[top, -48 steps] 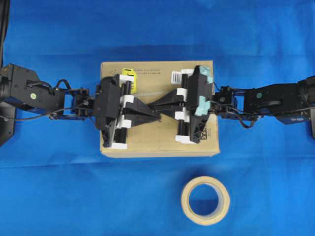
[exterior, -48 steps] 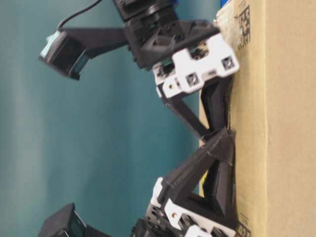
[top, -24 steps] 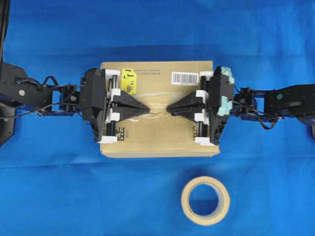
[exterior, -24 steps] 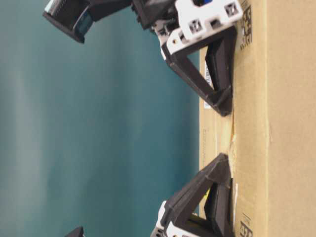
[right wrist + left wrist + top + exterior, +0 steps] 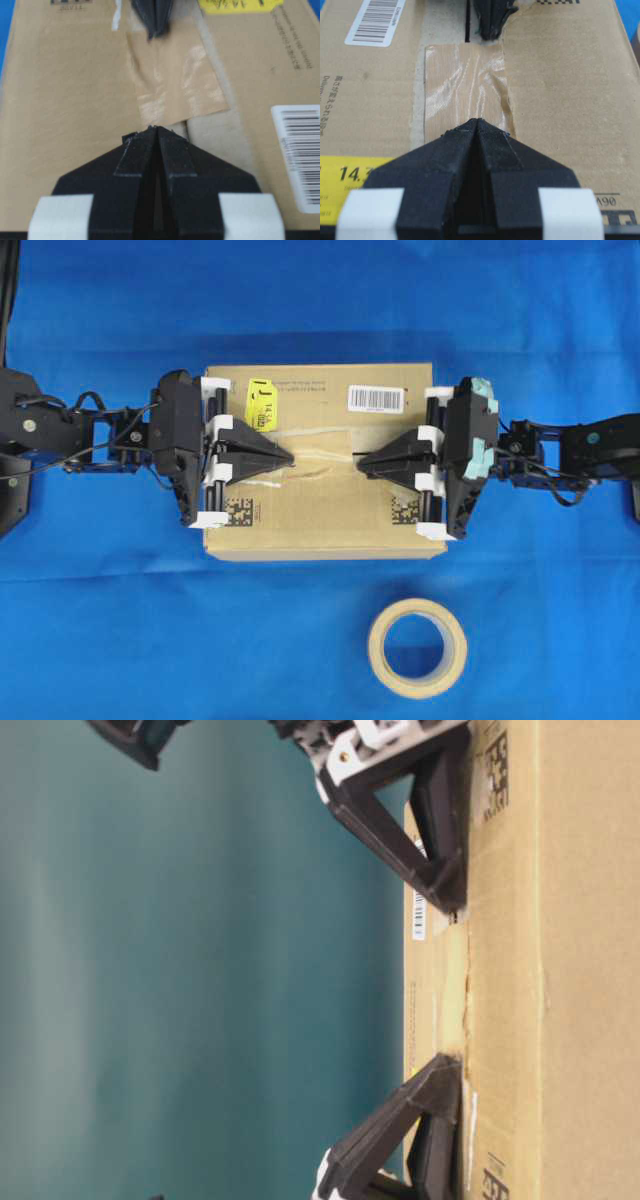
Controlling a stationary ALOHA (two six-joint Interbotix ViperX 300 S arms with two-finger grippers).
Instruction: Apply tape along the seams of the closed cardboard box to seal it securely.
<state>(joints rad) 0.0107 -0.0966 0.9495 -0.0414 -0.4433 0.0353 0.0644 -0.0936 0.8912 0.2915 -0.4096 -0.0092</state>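
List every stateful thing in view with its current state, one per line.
cardboard box: flaps closed.
seams: partly covered, slit exposed beside the tape.
tape: stuck flat across the seam, glossy wrinkles.
tape roll: lying flat on the cloth.
left gripper: shut, empty.
right gripper: shut, empty.

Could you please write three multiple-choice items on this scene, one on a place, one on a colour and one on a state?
1. Where does the beige ring-shaped tape roll lie?
A. On top of the carton
B. On the blue cloth beside the brown cardboard box
C. In a gripper

2. What colour is the sticker at the box's corner?
A. Yellow
B. Green
C. Red

3. How do the jaws of the left gripper and right gripper stand?
A. Both wide open
B. One open
C. Both shut

Answers: 1 B, the overhead view shows the roll on the cloth, apart from the box. 2 A, it shows yellow beside the left gripper. 3 C, each wrist view shows fingertips meeting at the edge of the short tan tape piece.
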